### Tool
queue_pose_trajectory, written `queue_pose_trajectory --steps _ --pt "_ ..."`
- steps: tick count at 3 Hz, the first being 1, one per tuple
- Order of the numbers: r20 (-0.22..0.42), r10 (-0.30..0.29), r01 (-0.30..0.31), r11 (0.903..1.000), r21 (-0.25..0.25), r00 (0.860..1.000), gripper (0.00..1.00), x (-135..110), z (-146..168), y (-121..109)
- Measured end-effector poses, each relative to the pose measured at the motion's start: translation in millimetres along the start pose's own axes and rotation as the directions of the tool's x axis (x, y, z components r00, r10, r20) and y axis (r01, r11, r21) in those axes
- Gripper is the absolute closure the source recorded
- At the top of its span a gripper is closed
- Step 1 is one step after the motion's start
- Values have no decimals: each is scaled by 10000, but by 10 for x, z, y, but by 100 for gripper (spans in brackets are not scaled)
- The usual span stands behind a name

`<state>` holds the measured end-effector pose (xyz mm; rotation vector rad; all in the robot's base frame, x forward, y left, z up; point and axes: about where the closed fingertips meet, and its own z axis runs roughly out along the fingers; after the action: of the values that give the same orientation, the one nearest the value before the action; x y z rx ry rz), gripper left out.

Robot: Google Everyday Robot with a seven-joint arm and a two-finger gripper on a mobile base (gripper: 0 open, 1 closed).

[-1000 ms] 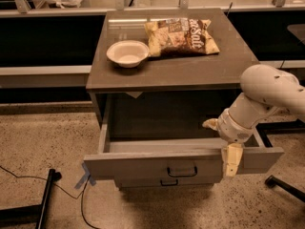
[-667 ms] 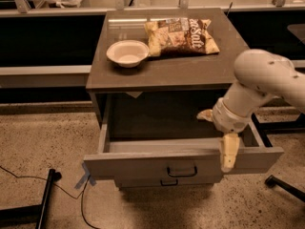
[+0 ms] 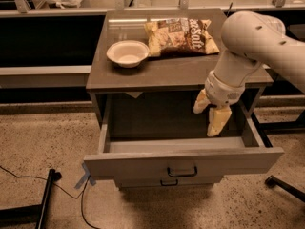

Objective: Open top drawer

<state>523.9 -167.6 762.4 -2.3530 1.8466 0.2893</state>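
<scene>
The top drawer (image 3: 143, 163) is pulled far out of the grey cabinet, and its grey inside shows nothing in it. Its flat front carries a small black loop handle (image 3: 181, 171). My gripper (image 3: 209, 116) hangs from the white arm (image 3: 248, 37) above the right part of the drawer's inside, behind the front panel and apart from the handle. Its two cream fingers (image 3: 217, 122) point down, spread apart and holding nothing.
A white bowl (image 3: 127, 53) and a chip bag (image 3: 181, 35) lie on the cabinet top (image 3: 167, 73). A lower drawer handle (image 3: 169, 182) peeks out below. A black stand foot and cable (image 3: 47, 194) lie on the floor at left; a chair leg (image 3: 286, 187) at right.
My arm has lifted and drawn back from the drawer front, moving the gripper up over the drawer's inside. The drawer stays pulled out.
</scene>
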Motion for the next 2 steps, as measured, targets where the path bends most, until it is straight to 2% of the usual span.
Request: queue_pose_trajectory --steps 1,2 --pt "19 136 -136 9997 178 9999 55 185 -76 -106" --pt "533 192 -224 9980 599 9984 79 374 23 -130"
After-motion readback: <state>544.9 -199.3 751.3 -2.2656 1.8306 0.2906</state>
